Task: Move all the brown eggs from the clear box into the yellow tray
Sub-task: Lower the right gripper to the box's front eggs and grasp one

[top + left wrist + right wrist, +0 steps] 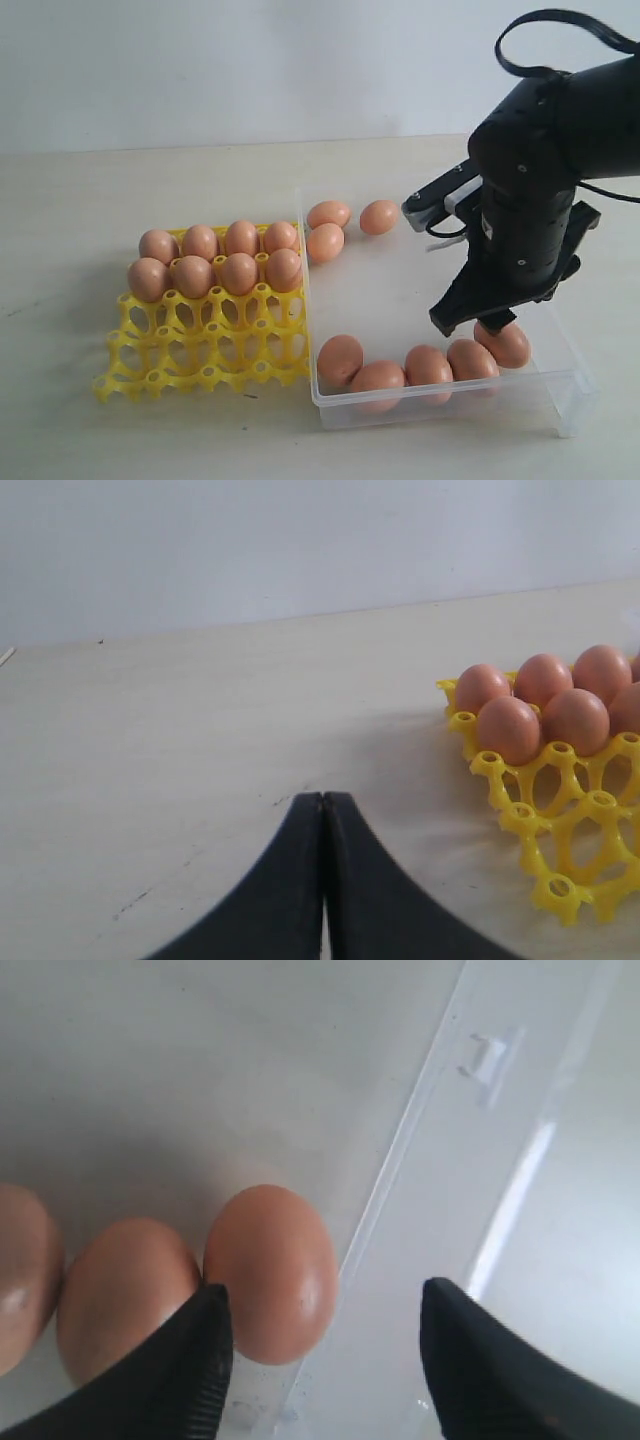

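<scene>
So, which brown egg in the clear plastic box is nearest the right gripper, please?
The rightmost brown egg of the near row, beside the clear box's wall, under the right gripper.

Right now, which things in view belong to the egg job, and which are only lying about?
Belong to the job: brown eggs, clear box, yellow tray, open right gripper.
Not part of it: table; left gripper, shut and idle.
</scene>
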`<move>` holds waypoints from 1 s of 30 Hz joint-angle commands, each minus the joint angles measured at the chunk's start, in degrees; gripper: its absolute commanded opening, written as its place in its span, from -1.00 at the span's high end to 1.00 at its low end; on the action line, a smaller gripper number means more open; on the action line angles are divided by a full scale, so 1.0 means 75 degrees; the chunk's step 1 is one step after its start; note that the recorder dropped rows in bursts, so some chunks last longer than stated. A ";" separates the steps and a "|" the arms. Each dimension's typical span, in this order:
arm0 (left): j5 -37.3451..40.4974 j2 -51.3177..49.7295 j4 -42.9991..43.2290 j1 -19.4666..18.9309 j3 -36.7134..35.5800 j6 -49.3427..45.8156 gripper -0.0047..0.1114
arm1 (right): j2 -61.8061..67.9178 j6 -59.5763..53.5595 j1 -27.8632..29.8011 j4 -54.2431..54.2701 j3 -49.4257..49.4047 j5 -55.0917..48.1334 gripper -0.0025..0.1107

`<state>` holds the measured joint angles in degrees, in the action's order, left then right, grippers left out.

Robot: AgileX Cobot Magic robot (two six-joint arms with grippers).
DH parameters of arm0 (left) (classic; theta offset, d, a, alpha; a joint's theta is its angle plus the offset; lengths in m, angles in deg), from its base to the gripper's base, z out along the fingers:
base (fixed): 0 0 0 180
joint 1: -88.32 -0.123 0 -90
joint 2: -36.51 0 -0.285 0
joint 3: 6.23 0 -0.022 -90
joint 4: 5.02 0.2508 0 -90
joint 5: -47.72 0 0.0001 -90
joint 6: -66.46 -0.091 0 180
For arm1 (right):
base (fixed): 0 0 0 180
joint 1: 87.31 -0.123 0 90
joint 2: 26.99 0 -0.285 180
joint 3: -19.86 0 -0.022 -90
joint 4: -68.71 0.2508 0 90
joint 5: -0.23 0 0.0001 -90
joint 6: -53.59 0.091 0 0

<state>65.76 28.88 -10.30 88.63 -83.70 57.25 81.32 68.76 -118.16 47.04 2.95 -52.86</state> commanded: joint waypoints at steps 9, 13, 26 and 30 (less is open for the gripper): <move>-0.0027 -0.0021 -0.0037 0.0046 0.0035 0.0031 0.92 | 0.0468 -0.0277 0.0024 -0.0359 -0.0044 0.0850 -0.02; -0.0027 -0.0021 -0.0037 0.0046 0.0035 0.0031 0.92 | 0.0468 -0.0277 0.0024 -0.0359 -0.0044 0.0864 -0.02; -0.0027 -0.0021 -0.0037 0.0046 0.0035 0.0031 0.92 | 0.0822 0.0402 0.0024 0.0281 -0.0044 0.0704 0.04; -0.0027 -0.0021 -0.0037 0.0046 0.0035 0.0031 0.92 | 0.0830 0.0410 0.0024 0.0299 -0.0044 0.0728 0.04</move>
<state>65.76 28.88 -10.30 88.63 -83.70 57.25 87.32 71.37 -118.16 48.51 2.95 -47.66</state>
